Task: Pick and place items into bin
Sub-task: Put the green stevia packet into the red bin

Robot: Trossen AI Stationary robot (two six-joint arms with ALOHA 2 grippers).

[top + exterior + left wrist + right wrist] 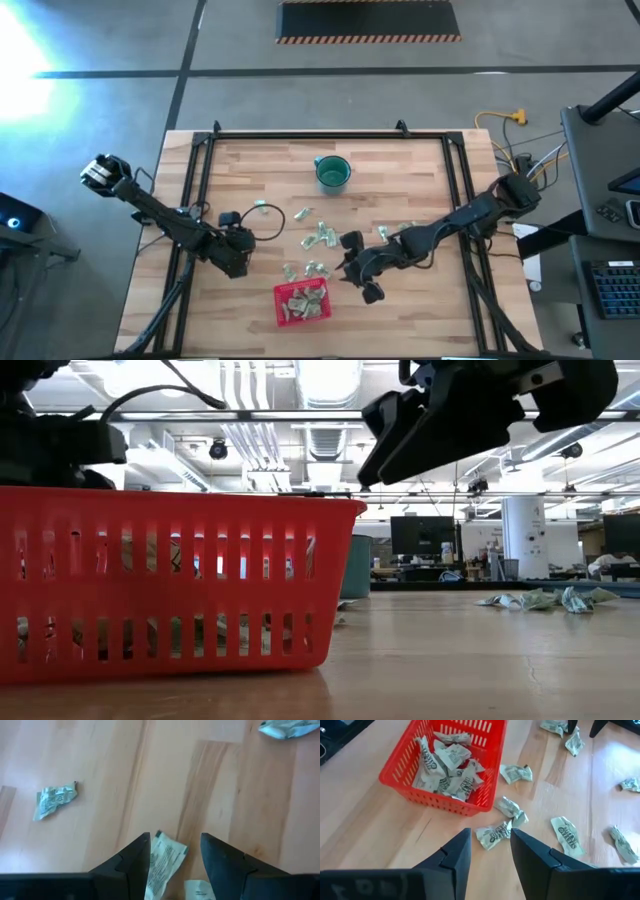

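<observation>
- Packets: several already lie in the red bin (445,765); others are scattered on the surface (400,300) beside and beyond it.
- Right gripper (487,852): open, empty, poised above a crumpled packet (492,835) just outside the bin's near corner; nearer arm for it.
- Left gripper (175,852): open, straddling a packet (165,862) whose long axis runs along the fingers.

Teal cup (333,173) upright on wooden table (420,300)
</observation>
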